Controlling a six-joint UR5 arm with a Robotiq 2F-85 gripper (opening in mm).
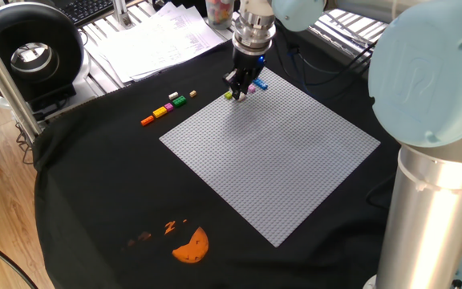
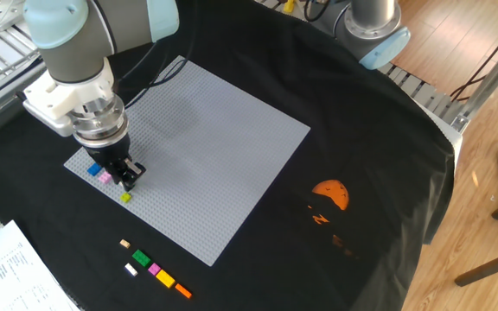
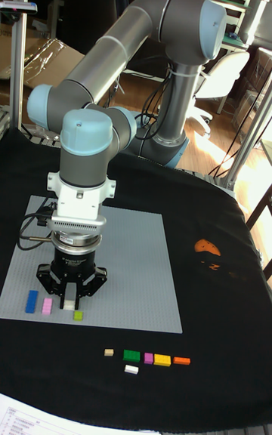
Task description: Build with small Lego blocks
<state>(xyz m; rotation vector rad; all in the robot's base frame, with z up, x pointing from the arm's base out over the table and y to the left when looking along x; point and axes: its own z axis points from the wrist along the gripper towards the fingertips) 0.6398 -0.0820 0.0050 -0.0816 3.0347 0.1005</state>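
My gripper (image 3: 69,297) stands upright over the near left corner of the grey baseplate (image 3: 136,254), its fingertips down at the studs. It is shut on a small white block (image 3: 69,303) that shows between the fingers. On the plate beside it sit a blue block (image 3: 31,300), a pink block (image 3: 47,305) and a yellow-green block (image 3: 78,315). In the other fixed view the gripper (image 2: 129,180) hides the white block, with the blue (image 2: 95,168), pink (image 2: 106,177) and yellow-green (image 2: 125,197) blocks around it.
Loose blocks lie in a row on the black cloth off the plate: tan (image 3: 109,352), green (image 3: 131,356), white (image 3: 131,368), pink (image 3: 148,359), yellow (image 3: 162,359), orange (image 3: 181,360). An orange print (image 2: 330,193) marks the cloth. Papers (image 1: 155,40) lie beyond the cloth's edge.
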